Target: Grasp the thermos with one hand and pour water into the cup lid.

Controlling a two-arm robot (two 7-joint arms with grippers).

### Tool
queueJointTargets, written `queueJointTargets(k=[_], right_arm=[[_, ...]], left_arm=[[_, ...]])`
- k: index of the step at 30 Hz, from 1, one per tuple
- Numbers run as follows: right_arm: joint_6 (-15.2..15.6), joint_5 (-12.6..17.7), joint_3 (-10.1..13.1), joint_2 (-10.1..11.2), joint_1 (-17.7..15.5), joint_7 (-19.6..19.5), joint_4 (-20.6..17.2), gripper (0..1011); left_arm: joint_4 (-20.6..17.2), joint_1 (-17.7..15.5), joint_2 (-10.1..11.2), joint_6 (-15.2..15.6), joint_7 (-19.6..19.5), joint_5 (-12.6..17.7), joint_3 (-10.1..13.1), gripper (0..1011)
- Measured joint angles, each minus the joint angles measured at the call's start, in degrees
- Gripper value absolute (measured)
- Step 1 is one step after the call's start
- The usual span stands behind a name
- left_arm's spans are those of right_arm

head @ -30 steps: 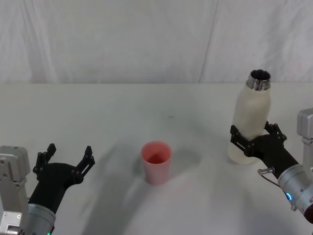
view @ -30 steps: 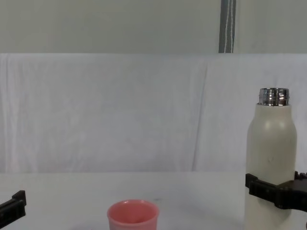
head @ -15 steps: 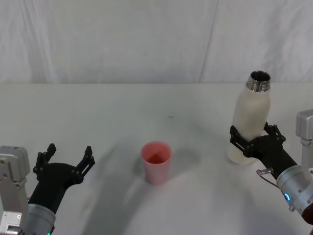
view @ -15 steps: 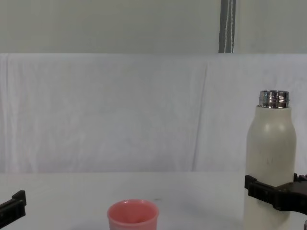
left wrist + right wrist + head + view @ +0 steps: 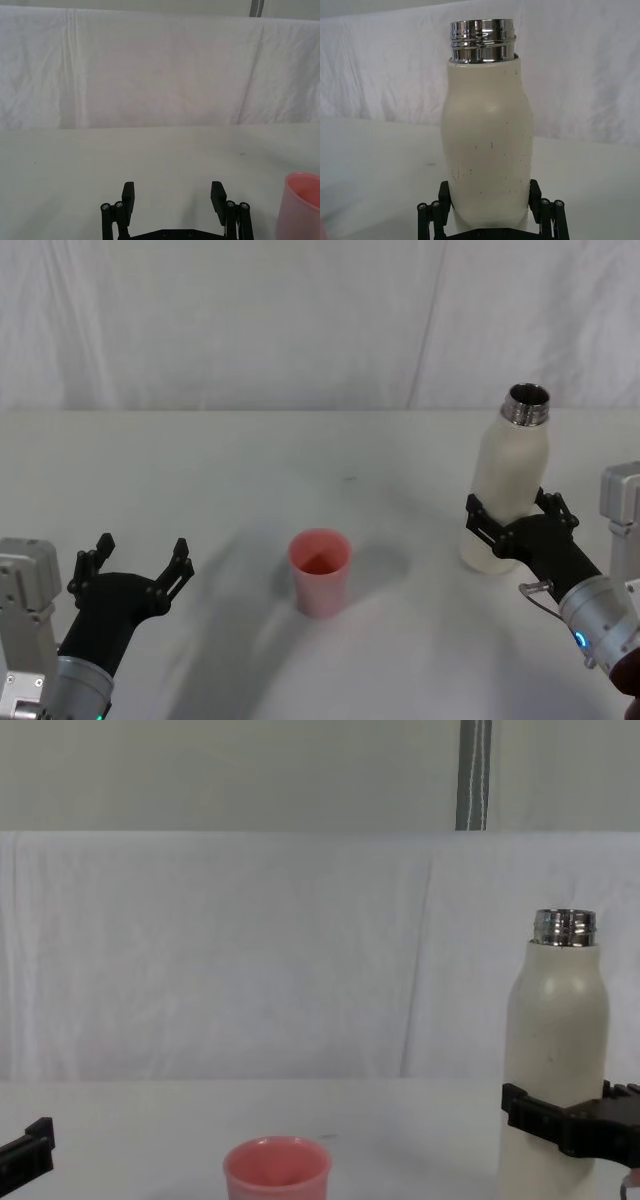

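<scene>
A white cloth hangs in soft folds behind a pale bench [image 5: 200, 470]. The right gripper [image 5: 508, 523] is clamped on the lower body of the thermos [image 5: 505, 490], one black finger on each side of it; in the right wrist view the fingers [image 5: 440, 207] press against both flanks of the bottle. The thermos [image 5: 553, 1050] is a tall cream-white matte cylinder with rounded shoulders, faint dark scuffs on its skin, and a shiny threaded steel neck [image 5: 482, 40] with no cap, its mouth open upward. It stands close to upright; whether its base touches the bench cannot be told.

The cup lid [image 5: 320, 571] is a small salmon-pink round cup with smooth walls, mouth up, standing on the bench well apart from the right gripper, toward the left gripper's side and roughly between the two. It is far shorter than the thermos.

The left gripper [image 5: 135, 562] hangs low over the near bench with its fingers [image 5: 128, 197] spread wide and nothing between them; the cup lid [image 5: 302, 205] sits off to its side.
</scene>
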Motion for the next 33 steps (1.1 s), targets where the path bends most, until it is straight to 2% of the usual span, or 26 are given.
queueJointTargets(k=[12, 33], right_arm=[[-0.3, -0.6, -0.8, -0.3, 1.2, 0.3, 1.5, 951], [-0.5, -0.9, -1.0, -0.5, 1.5, 0.5, 2.2, 951]], left_arm=[[0.0, 0.0, 0.0, 0.0, 0.0, 0.0, 0.0, 1001], [0.0, 0.0, 0.0, 0.0, 0.0, 0.0, 0.0, 1001]])
